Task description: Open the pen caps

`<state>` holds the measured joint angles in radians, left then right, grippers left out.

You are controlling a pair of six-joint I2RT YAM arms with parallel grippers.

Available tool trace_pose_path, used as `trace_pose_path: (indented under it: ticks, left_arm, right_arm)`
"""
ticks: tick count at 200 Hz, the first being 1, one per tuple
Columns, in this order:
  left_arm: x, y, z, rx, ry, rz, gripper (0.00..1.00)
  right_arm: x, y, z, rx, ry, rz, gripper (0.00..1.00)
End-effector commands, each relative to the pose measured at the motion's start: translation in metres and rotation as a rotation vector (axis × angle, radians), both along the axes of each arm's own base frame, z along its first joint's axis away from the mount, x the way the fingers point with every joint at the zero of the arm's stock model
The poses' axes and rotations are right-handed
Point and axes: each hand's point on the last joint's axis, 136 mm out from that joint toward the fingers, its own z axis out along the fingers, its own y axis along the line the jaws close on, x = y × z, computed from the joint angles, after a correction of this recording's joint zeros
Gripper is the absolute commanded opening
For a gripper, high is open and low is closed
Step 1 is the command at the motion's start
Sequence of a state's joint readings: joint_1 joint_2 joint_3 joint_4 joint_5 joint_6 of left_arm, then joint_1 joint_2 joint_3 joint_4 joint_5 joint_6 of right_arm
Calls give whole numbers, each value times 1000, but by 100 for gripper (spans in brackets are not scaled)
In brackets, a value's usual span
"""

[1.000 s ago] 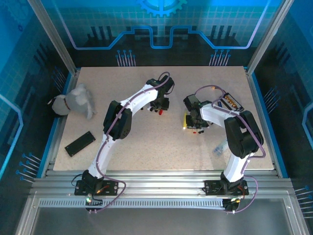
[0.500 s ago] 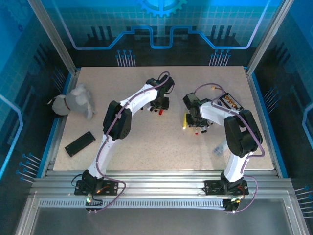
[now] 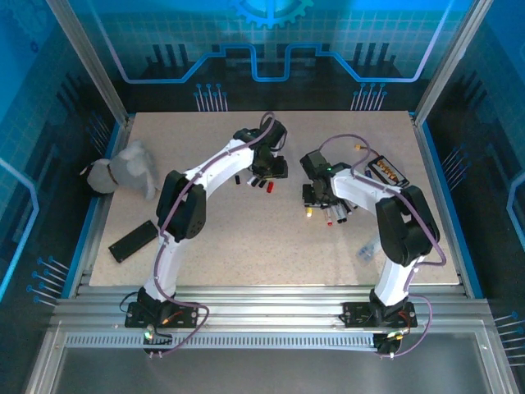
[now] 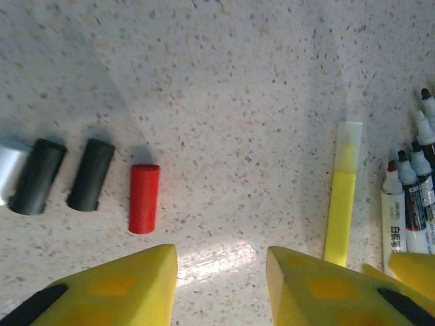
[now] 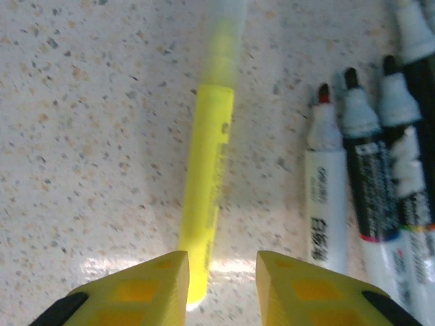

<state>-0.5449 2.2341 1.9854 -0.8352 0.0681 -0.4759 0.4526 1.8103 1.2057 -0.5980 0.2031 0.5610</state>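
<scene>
Speckled tabletop [image 3: 246, 230] holds pen caps [image 4: 144, 198], a yellow pen [image 5: 207, 224], perhaps cloth [image 3: 131, 168]; left end effector [image 4: 221, 272] and right end effector [image 5: 223, 272] gape empty.

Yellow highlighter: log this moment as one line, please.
left gripper open, empty | right gripper open above yellow highlighter, capped | red cap, black caps loose on table

Dark printed characters running lengthwise down the white pen barrel [image 5: 319, 234], same barrel [image 4: 393, 234] caught near the right edge of the left wrist view, too blurred either way to spell out. Tiny dark mark on the yellow highlighter [image 5: 207, 197], unreadable; pale print on the black-labelled pen [image 5: 370, 187] just right of the white one, equally illegible. Far back, a blue gear emblem [image 3: 271, 10] on the rear wall [image 3: 164, 33], no wording legible.
</scene>
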Motion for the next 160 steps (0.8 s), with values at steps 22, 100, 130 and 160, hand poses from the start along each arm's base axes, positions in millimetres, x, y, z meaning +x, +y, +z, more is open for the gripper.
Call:
trace_pose_path:
  ticks: [22,100,130,160]
  left_arm:
    - [-6,-8,9,-97,21,13,40]
    - [-4,-6,7,-109,24,23,39]
    - [-3,-5,7,-116,25,29,39]
    - [-4,-8,7,-136,32,32,38]
  right_arm:
    - [9,19,-22,17,47,-2,33]
    - [0,15,-47,-31,118,-12,25]
    - [-8,13,-56,-34,137,-13,20]
    - [-13,14,-61,-18,148,-6,10]
